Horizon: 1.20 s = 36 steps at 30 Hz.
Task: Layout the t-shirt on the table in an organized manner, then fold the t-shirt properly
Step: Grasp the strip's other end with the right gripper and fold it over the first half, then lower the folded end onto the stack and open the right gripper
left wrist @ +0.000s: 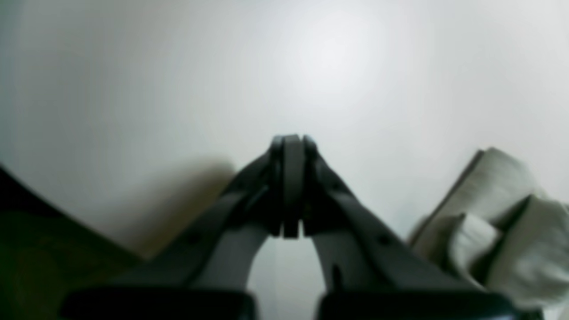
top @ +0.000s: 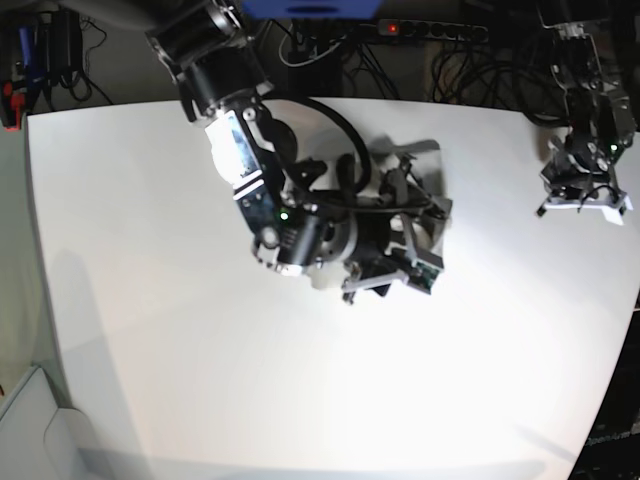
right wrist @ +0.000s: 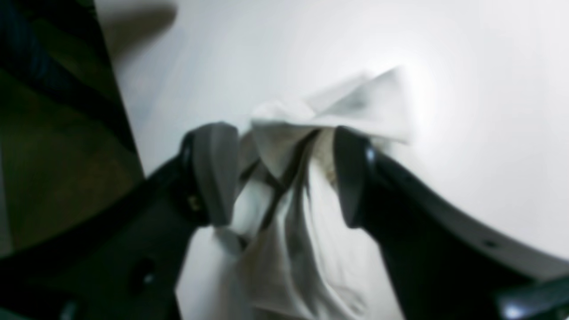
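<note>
item: t-shirt [right wrist: 289, 231]. pale grey-beige cloth, bunched and wrinkled, not laid flat. in the right wrist view it sits between the two jaws of the right gripper [right wrist: 284, 173], a folded peak of cloth rising beyond the fingertips and the rest of the bulk trailing back toward the jaw roots. dark seam lines cross the cloth in the gap. whether either pad presses the cloth cannot be told; the picture is blurred.

item: right gripper. jaws spread wide apart, one to each side of the cloth, released rather than clenched. in the base view its arm reaches over the middle of the table and hides most of the garment; only grey scraps of the t-shirt [top: 420, 150] show beyond the wrist.

item: left gripper [left wrist: 292, 146]. jaws clenched tip to tip, nothing between them. bare tabletop lies ahead of the fingertips and under them. in the left wrist view a crumpled corner of the t-shirt [left wrist: 498, 222] lies off to one side of the jaws, apart from them and behind the level of the tips. in the base view this gripper [top: 580, 195] sits near the table's far edge, well apart from the garment.

item: table [top: 200, 380]. smooth matte white top, bearing the shirt near its middle, bare ahead of both sets of jaws.
</note>
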### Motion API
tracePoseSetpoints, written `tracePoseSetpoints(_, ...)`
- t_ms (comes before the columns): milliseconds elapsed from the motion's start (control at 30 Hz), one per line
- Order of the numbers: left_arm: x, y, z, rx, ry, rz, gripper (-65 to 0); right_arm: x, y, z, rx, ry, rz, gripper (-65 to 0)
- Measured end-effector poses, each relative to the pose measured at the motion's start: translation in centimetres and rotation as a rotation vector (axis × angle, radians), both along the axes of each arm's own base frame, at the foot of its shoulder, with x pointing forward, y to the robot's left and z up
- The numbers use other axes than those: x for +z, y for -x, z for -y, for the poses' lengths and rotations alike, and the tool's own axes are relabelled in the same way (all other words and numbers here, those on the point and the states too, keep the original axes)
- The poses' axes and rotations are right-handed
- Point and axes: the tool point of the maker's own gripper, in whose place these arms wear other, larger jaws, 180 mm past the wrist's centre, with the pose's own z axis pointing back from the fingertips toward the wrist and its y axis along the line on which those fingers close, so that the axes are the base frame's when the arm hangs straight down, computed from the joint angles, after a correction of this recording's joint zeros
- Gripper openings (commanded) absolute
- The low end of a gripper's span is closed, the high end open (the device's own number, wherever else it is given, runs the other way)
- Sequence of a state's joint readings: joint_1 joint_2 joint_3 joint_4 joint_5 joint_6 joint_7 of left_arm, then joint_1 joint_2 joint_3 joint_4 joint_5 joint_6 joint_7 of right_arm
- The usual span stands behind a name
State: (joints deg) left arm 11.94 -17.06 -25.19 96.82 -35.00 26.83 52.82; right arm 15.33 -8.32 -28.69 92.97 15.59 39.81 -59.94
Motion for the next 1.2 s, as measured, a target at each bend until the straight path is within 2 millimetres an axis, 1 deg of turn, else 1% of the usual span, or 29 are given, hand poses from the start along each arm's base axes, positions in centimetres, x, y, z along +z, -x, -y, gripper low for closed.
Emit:
tracePoseSetpoints(67, -0.3, 1.4, -1.1, 0.025, -0.010, -0.023, -65.0, 2.1, -0.3, 0.0, -0.004, -0.027, 0.061, -22.4)
tracePoseSetpoints(133, -0.4, 2.7, -2.3, 0.048, -0.025, -0.045, -65.0, 4.0, -0.2, 0.0, -0.003, -0.056, 0.115, -22.5)
tracePoseSetpoints(167, -0.4, 3.3, -3.0, 0.065, -0.033, -0.052, -65.0, 4.8, -0.1, 0.0, -0.003, -0.074, 0.134, -22.5)
tracePoseSetpoints(200, -0.3, 3.9, -3.6, 0.080, -0.045, -0.055, -65.0, 5.1, -0.1, -0.1, 0.001, -0.088, 0.137, -22.5)
tracePoseSetpoints(267, -0.4, 4.7, -4.2, 0.089, -0.052, -0.066, -65.0, 4.2, -0.2, 0.7, -0.005, -0.071, 0.125, -22.5)
tracePoseSetpoints(367, -0.2, 4.6, -3.9, 0.020, -0.048, -0.044, -65.0, 1.0, -0.5, 4.3, -0.117, -0.013, 0.047, -22.6)
tracePoseSetpoints(400, -0.1, 4.6, -4.0, 0.011, -0.052, -0.038, -65.0, 0.3, -0.4, 4.9, -0.138, -0.008, 0.024, -22.7)
tracePoseSetpoints(467, -0.3, 4.6, -3.8, 0.003, -0.051, -0.037, -65.0, -0.6, 0.0, 5.5, -0.164, -0.020, -0.013, -24.4)
tracePoseSetpoints(567, -0.8, 4.3, -2.6, 0.009, -0.014, -0.029, -65.0, -1.3, 0.2, 5.2, -0.164, -0.028, -0.042, -27.1)
tracePoseSetpoints(600, -0.7, 3.9, -2.2, 0.000, 0.001, -0.017, -65.0, -1.6, 0.2, 5.0, -0.161, -0.030, -0.052, -27.3)
tracePoseSetpoints(667, -0.2, 3.4, -2.5, 0.000, -0.014, 0.001, -65.0, -2.3, 0.1, 4.9, -0.156, -0.022, -0.075, -27.5)
tracePoseSetpoints(733, 0.0, 3.3, -2.8, 0.006, -0.026, 0.007, -65.0, -3.0, -0.7, 5.0, -0.156, 0.001, -0.087, -27.5)
tracePoseSetpoints(867, -0.5, 3.5, -1.9, -0.002, 0.002, 0.000, -65.0, -3.5, -2.4, 5.0, -0.155, 0.026, -0.099, -27.5)
tracePoseSetpoints(1000, -0.5, 3.6, -2.1, 0.001, -0.006, 0.000, -65.0, -4.9, -3.6, 5.3, -0.155, 0.066, -0.142, -27.4)
tracePoseSetpoints(1200, -0.3, 3.2, -2.1, 0.001, -0.007, 0.008, -65.0, -4.8, -4.8, 5.5, -0.158, 0.078, -0.134, -27.3)
